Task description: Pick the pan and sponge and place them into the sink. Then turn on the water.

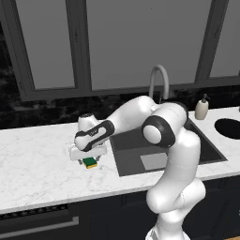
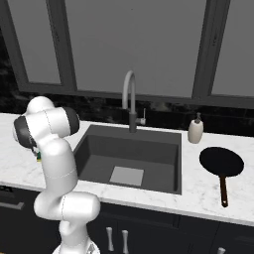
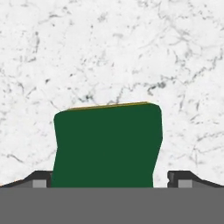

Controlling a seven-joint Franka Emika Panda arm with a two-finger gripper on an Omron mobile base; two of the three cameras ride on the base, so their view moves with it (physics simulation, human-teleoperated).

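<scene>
The sponge (image 1: 90,162), green on top over yellow, lies on the marble counter left of the sink (image 1: 123,164). My gripper (image 1: 86,160) hangs straight over it, low, jaws open. In the hand view the sponge (image 3: 107,144) sits between the two fingertips (image 3: 39,178), with a gap on the right side only. The black pan (image 2: 221,161) with its reddish-brown handle rests on the counter right of the sink (image 2: 94,146). No stream runs from the grey gooseneck faucet (image 2: 130,99).
A soap dispenser (image 2: 195,130) stands at the sink's back right corner. Dark windows and a black backsplash run behind the counter. My own arm (image 2: 47,134) covers the counter left of the basin in the right base view.
</scene>
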